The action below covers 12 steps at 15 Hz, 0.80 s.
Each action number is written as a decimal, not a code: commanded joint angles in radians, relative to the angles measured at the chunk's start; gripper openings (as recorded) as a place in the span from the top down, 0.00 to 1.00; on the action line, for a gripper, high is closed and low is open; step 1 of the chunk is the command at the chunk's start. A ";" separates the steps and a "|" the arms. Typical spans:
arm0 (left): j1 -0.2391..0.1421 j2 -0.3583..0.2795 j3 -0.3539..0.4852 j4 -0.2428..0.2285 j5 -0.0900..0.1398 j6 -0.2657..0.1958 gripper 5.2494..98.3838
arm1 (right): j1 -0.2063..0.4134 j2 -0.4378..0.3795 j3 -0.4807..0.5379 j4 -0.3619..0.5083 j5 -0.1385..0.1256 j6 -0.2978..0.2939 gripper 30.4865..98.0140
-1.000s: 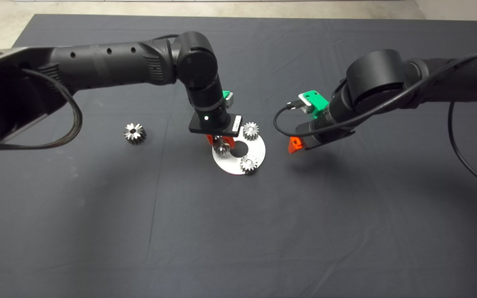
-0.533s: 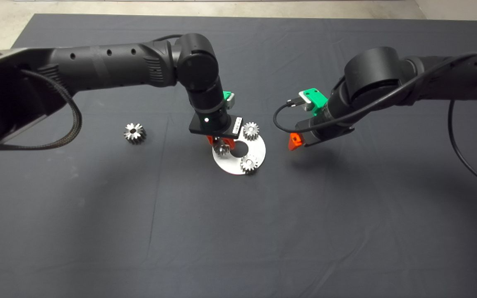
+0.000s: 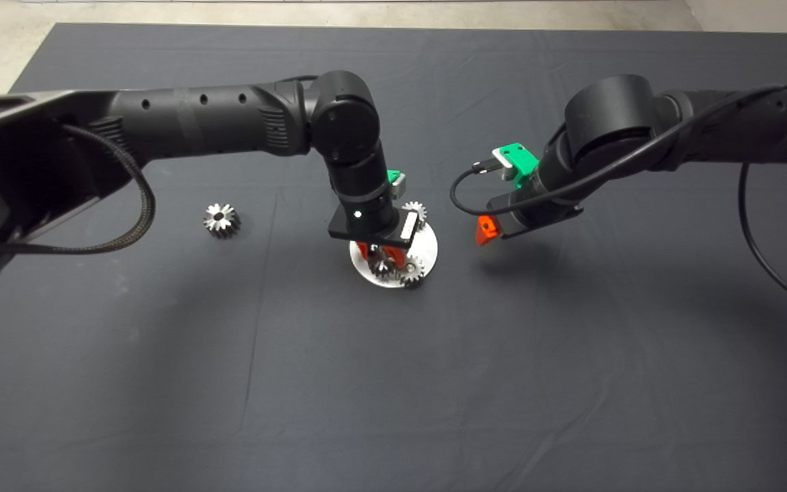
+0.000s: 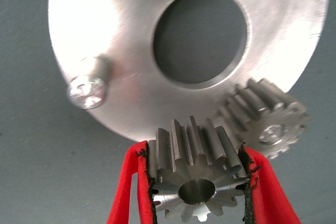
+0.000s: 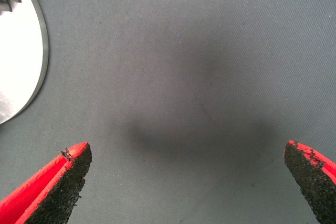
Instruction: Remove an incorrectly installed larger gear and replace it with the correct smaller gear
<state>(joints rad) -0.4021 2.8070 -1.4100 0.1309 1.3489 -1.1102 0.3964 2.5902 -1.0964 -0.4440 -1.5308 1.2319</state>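
The left gripper (image 4: 198, 187) squeezes the smaller gear (image 4: 195, 181) over the round metal plate (image 3: 427, 247), at about seven o'clock from its middle hole (image 4: 199, 38), while the larger gear (image 3: 221, 220) lies on the mat (image 3: 393, 383) far off at nine o'clock, and the right gripper (image 5: 189, 182) hangs wide open at three o'clock.

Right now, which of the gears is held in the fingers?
The smaller gear, clamped by the left gripper at the plate's edge; the others are untouched.
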 commanded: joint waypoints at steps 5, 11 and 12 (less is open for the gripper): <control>-0.035 -0.002 -0.048 -0.012 0.021 0.010 0.80 | 0.019 0.014 -0.003 -0.010 -0.115 -0.008 0.02; -0.089 0.004 -0.102 -0.011 0.032 0.059 0.80 | 0.018 0.013 -0.005 -0.010 -0.115 -0.008 0.02; -0.096 0.007 -0.102 -0.011 0.039 0.059 0.80 | 0.019 0.014 -0.005 -0.010 -0.115 -0.008 0.02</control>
<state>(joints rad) -0.4256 2.8066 -1.5106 0.1231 1.3666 -1.0598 0.3964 2.5988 -1.1006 -0.4445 -1.5306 1.2277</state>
